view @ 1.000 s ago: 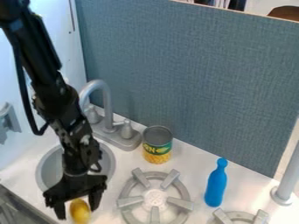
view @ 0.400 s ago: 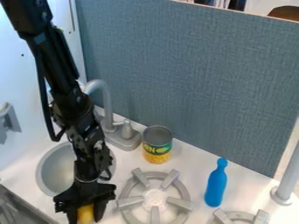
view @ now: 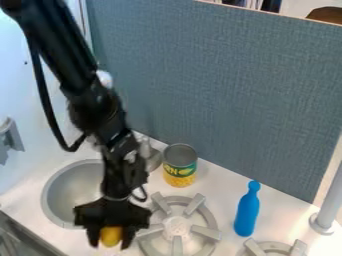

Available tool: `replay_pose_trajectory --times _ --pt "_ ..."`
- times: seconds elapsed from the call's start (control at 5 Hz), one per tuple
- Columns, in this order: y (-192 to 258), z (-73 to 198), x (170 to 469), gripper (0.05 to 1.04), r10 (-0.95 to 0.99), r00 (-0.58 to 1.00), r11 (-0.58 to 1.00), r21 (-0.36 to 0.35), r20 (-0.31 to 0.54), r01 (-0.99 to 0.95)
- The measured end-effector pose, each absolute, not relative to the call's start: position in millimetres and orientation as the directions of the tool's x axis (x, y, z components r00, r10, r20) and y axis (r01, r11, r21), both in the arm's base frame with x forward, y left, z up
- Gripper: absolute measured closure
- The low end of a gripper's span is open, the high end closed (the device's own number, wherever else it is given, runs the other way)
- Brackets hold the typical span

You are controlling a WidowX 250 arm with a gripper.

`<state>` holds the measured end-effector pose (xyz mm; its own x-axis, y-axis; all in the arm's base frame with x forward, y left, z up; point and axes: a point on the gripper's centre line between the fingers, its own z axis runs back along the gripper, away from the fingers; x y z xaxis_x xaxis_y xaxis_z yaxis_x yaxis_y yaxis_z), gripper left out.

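Pincer at the lower left, pointing down, holding the yellow thing. Yellow thing sits between the two fingers, low in the grip, one finger on each side, black body of the pincer right above it. Front of it shows, rounded, smooth, sides partly covered by the fingers. Can't tell if its underside touches the surface or is off it. Arm comes in from the top left corner, slants down past the tap and hides most of it, also covers the right rim of the sink. Cable loops off the arm's left side.

Pincer and yellow thing are in front of the sink, toward its right side, and left of the near burner. Burner is grey, round, with spokes, close to the pincer's right finger. Corn can upright behind the burner, beside the tap, green and yellow label. Blue bottle right of the burner, well apart from the pincer. Second burner at the bottom edge, partly cut off. Grey post on the far right. Blue-grey panel behind it all, white wall on the left with a grey fixture
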<state>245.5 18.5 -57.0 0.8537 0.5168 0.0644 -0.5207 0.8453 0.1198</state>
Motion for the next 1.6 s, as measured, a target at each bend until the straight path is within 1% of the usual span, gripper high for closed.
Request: replay_pose_trajectory --times 0.2,0.4,0.6,0.8,1.0,1.4,1.6 --pt "-11 -38 249 0.398 0.277 0.959 0.95 0.132 0.065 -0.283" --pt "-31 -38 264 0.398 0.096 0.995 0.985 0.144 0.033 -0.1" --pt "-39 -51 278 0.398 0.059 0.998 0.991 0.121 -0.016 -0.057" --pt "-36 -58 296 0.398 0.068 0.997 0.992 0.105 -0.035 -0.064" --pt "-34 -64 308 0.398 0.07 0.996 0.993 0.102 -0.049 -0.064" --pt "-27 -78 311 0.398 0.076 0.993 0.989 0.132 -0.092 -0.064" --pt "-22 -78 311 0.398 0.093 0.991 0.988 0.131 -0.096 -0.08"
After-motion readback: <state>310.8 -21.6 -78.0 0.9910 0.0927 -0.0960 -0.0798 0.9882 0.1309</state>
